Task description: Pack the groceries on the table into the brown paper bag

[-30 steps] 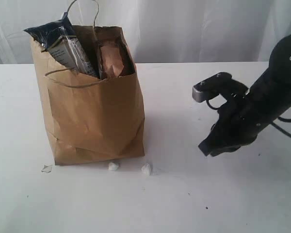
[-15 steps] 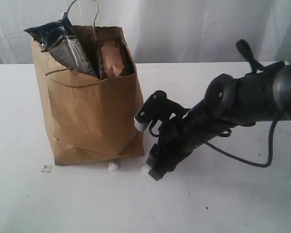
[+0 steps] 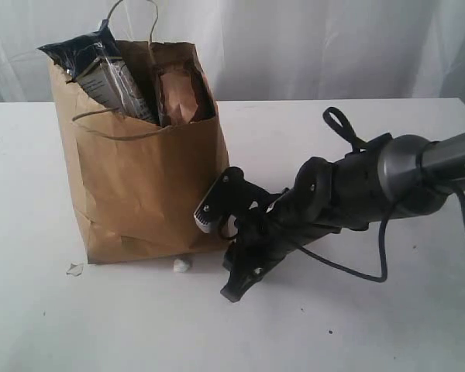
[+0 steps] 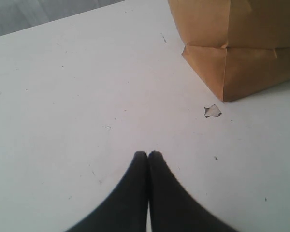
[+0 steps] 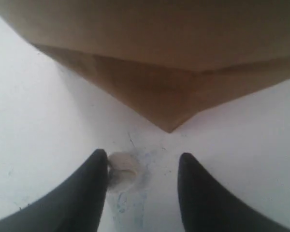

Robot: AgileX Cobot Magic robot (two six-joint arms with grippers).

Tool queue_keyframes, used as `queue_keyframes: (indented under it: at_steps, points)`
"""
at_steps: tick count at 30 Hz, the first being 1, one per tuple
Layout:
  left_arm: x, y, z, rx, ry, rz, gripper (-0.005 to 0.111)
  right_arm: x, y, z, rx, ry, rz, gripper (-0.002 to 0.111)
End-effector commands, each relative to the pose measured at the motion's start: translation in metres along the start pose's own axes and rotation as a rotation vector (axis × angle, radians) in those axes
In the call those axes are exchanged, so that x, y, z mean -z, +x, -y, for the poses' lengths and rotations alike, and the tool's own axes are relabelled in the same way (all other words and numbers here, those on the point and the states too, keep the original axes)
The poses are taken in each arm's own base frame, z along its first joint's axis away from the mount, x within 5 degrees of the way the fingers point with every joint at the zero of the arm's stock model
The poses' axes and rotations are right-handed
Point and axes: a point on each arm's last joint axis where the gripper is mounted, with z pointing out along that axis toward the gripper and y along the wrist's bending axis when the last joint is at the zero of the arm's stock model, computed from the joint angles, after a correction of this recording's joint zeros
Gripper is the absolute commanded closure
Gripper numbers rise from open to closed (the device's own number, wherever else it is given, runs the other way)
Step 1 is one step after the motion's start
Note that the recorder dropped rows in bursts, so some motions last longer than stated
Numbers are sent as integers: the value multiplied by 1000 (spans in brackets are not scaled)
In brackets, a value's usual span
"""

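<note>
Right pincer (image 5: 142, 154), jaws apart, about a white crumb (image 5: 122, 171) by the brown paper bag (image 5: 174, 92), perhaps against one finger; left pincer (image 4: 148, 153) pinched together, empty.

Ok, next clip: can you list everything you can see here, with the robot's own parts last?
bag: 1, brown paper, upright on the left of the table
packet: 1, dark blue, sticking out of the bag's top
pouch: 1, brown-red, inside the bag, top showing
crumbs: 2, white, on the table at the bag's front base; the second lies off a bag corner
scrap: 1, pale, on the table by another bag corner
table: 1, white
curtain: 1, white, behind the table
left gripper: 1, black, shut, over bare table
right gripper: 1, black, open, low, straddling the second crumb
</note>
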Motion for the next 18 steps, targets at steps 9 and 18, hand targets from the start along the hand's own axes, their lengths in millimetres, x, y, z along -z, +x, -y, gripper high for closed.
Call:
queue_keyframes:
  at_steps: [9,18]
  points:
    - [0,1,1,7,9,2,107,-6,5,-4,-14,-21,-24,83]
    - [0,1,1,7,9,2,107,32,-11,-8,-99,-69,23,107]
